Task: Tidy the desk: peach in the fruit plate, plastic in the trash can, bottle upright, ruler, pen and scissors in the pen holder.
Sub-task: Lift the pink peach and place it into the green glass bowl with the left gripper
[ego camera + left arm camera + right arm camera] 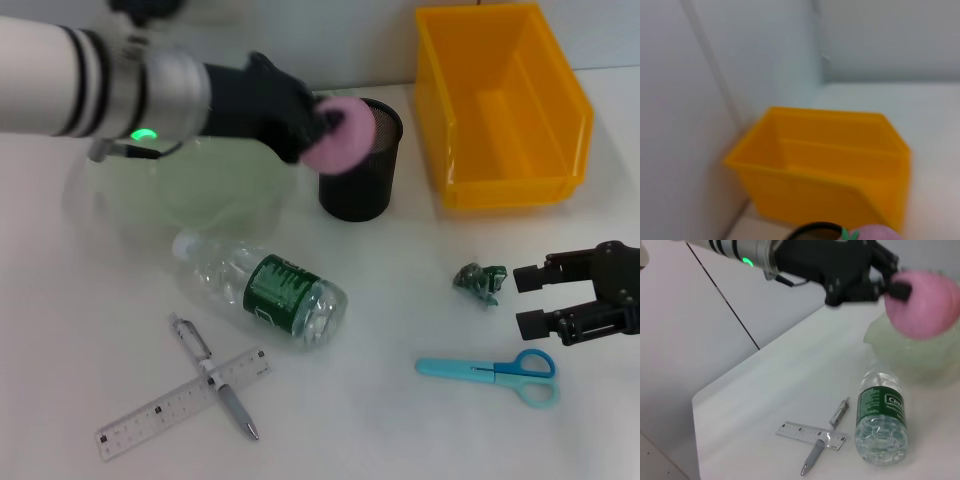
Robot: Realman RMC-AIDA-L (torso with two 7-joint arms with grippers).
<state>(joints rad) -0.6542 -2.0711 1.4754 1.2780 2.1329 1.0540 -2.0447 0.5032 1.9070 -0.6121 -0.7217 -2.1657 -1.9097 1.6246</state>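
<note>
You've got the left gripper (325, 128) pinching the peach (340, 133), aloft beside the pen holder (360, 160), near the fruit plate (180, 195). Right gripper (530, 300): fingers spread, idle by the plastic (480, 280).

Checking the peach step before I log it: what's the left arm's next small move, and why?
Probably lower the peach toward the fruit plate and release it there. The left gripper holds the peach in the air, near the pen holder, not resting in the plate. The right gripper waits open by the scissors.

The clear plastic bottle (262, 289) lies in front of the pale green plate (180, 195), the black mesh pen cup (361, 160) sits left of the yellow bin (505, 105).
</note>
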